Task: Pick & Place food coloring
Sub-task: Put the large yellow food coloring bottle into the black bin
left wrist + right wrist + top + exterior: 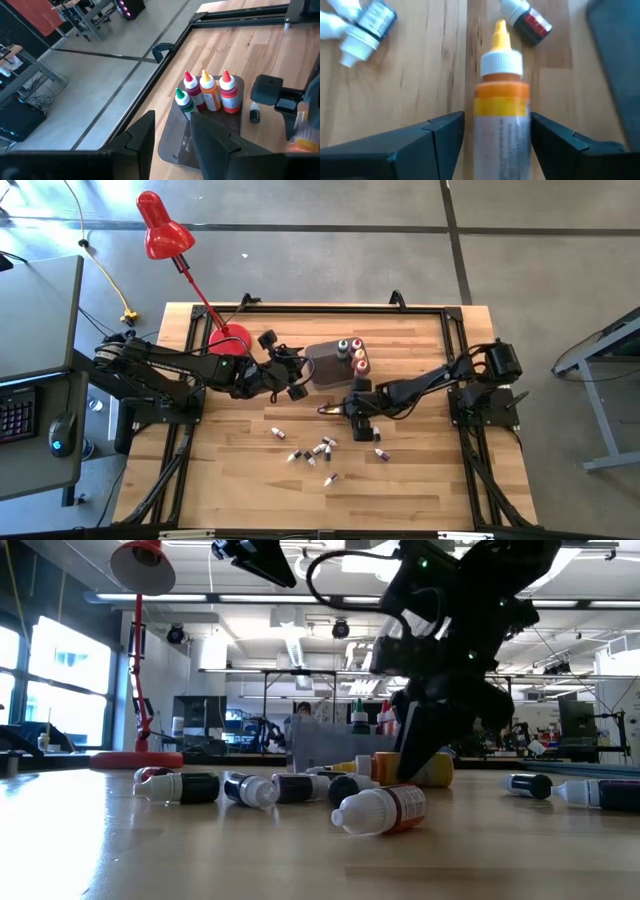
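**Orange bottle lies between right arm's open fingers**

High view: the right gripper (335,409) reaches toward mid-tabletop (420,480), just in front of the tub (326,366), where four bottles (352,355) stand upright at one end. The left gripper (297,377) hovers at the tub's other side. A loose cluster of small bottles (318,449) lies scattered nearer the front edge, apart from both arms. A red lamp (160,225) stands at the back left.

Low view: the right gripper (425,755) hangs low over the wood behind a row of toppled bottles; a red-labelled one (380,809) lies nearest the camera.

Left wrist view: the left arm's fingers (142,140) stand part open and empty above the tub's rim (170,145), the four standing bottles (207,92) beyond them.

Right wrist view: an orange bottle (501,95) lies on the wood squarely in the gap between the right arm's spread fingers (442,135), touching neither as far as can be seen. Its long axis runs straight along the gripper's reach, yellow cap pointing away. The right arm is plainly the nearer; closing across the bottle's body looks like the move in hand
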